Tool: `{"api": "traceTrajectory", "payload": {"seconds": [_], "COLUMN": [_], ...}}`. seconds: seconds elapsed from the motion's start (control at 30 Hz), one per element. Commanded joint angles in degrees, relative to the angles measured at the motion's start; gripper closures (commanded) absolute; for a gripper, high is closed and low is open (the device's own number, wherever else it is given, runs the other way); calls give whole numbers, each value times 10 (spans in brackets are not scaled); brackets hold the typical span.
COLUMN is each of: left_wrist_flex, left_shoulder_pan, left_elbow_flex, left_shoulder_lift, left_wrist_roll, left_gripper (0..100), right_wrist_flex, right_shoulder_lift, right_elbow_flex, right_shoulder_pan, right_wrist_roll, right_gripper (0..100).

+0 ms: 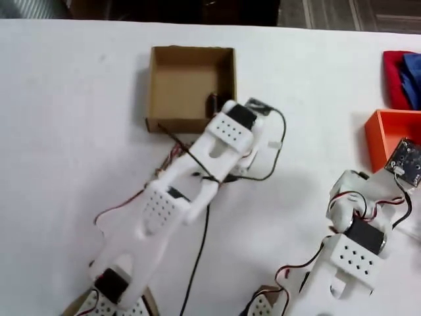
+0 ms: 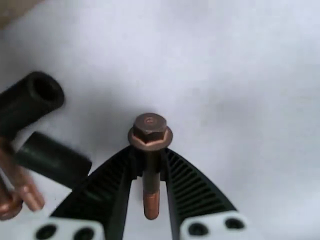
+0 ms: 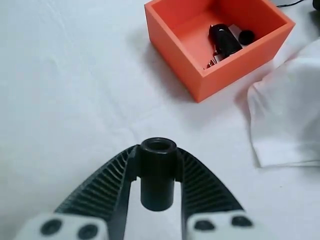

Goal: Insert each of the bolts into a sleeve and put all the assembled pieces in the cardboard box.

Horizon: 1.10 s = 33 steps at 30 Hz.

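Note:
My left gripper [image 2: 150, 152] is shut on a copper bolt [image 2: 150, 132], gripping its shaft just under the hex head. Close beside it on a pale surface lie two black sleeves [image 2: 35, 97] [image 2: 52, 160], with copper bolt shafts [image 2: 22, 187] sticking out by them. In the high view the left arm [image 1: 197, 164] stretches to the near right corner of the cardboard box [image 1: 187, 82], hiding its gripper. My right gripper [image 3: 157, 150] is shut on an upright black sleeve [image 3: 157, 172], whose bore is open at the top.
An orange bin [image 3: 200, 75] [image 1: 378, 138] holds more black sleeves [image 3: 225, 37] and stands past the right gripper. White cloth [image 3: 285, 120] lies next to it. Red and blue fabric [image 1: 402, 76] sits at the far right. Cables [image 1: 197, 263] trail between the arms.

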Motion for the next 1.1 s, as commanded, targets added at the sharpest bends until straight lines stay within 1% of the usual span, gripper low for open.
{"api": "traceTrajectory", "payload": {"seconds": [0.0, 0.1, 0.27, 0.33, 0.47, 0.5, 0.7, 1.07], "left_wrist_flex": [4, -25, -108, -126, -125, -125, -129, -145], "left_shoulder_pan": [4, 2, 4, 5, -1, -3, -3, -4], "left_elbow_flex": [66, 107, 165, 177, 182, 182, 177, 177], "left_shoulder_lift": [-96, -106, -106, -106, -106, -106, -106, -109], "left_wrist_roll": [-4, -4, -3, 12, 49, 55, 56, 56], "left_gripper": [975, 975, 972, 969, 888, 884, 918, 918], "right_wrist_flex": [-10, -10, -10, -10, -10, -10, -10, -10], "right_shoulder_lift": [-18, -21, -19, -19, -19, -19, -19, -18], "right_elbow_flex": [-4, 5, 9, 9, 9, 9, 9, 9], "right_shoulder_pan": [-13, -28, -36, -36, -36, -36, -36, -36], "right_wrist_roll": [-5, -5, -5, -5, -5, -5, -5, -5], "right_gripper": [977, 977, 977, 977, 977, 977, 977, 977]}}
